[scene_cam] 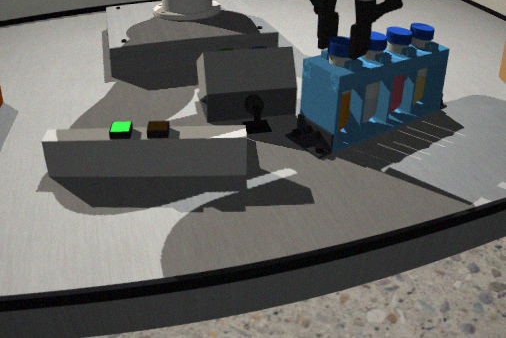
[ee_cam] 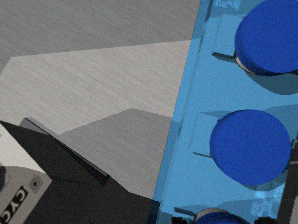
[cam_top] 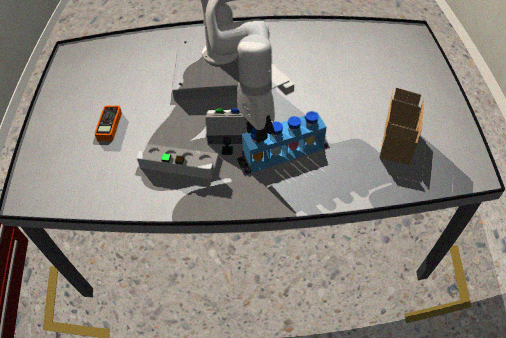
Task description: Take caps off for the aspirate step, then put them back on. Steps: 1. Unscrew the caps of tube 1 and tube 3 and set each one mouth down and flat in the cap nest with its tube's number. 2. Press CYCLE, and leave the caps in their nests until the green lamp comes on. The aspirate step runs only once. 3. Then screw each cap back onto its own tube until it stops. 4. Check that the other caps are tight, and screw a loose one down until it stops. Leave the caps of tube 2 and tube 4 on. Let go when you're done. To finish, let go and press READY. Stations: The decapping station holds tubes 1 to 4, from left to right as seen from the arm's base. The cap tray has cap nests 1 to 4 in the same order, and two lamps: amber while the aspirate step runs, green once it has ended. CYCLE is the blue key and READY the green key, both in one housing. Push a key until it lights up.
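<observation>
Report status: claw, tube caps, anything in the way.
Claw shut on end cap in blue rack. Four caps on tubes. Green lamp lit. Nothing blocking.

Blue cap [scene_cam: 339, 46] on leftmost tube, upright in blue rack [scene_cam: 325, 82].
</observation>
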You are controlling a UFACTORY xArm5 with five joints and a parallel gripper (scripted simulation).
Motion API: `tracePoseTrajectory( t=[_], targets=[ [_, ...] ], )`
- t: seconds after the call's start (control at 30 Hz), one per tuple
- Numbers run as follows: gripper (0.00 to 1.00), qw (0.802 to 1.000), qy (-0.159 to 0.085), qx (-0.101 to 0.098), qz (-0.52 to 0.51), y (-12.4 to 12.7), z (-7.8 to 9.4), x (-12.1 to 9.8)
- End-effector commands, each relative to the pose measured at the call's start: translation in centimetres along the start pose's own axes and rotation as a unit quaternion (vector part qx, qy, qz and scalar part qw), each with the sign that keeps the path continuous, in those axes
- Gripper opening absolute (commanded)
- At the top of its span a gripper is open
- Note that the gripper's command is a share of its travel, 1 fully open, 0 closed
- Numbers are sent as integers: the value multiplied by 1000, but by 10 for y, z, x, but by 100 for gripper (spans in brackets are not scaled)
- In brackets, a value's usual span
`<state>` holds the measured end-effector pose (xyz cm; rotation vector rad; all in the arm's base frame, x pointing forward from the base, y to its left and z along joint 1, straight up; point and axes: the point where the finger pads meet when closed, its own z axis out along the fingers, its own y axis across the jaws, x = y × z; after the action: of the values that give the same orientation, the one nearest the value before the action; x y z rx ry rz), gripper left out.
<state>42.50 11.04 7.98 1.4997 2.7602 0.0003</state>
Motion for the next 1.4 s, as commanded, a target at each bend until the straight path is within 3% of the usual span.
tracePoseTrajectory(
  t=[0.0, 0.6, 0.9, 1.07, 1.1, 1.37],
  targets=[
    [0, 1000, -1, -2, 0, 1, -1, 0],
    [0, 989, 0, -2, 149, 1, -1, 0],
    [0, 971, 0, -2, 238, 1, -1, 0],
    [0, 970, 0, -2, 242, 1, -1, 0],
    [46, 970, 0, -2, 242, 1, -1, 0],
    [46, 970, 0, -2, 242, 1, -1, 0]
  ],
)
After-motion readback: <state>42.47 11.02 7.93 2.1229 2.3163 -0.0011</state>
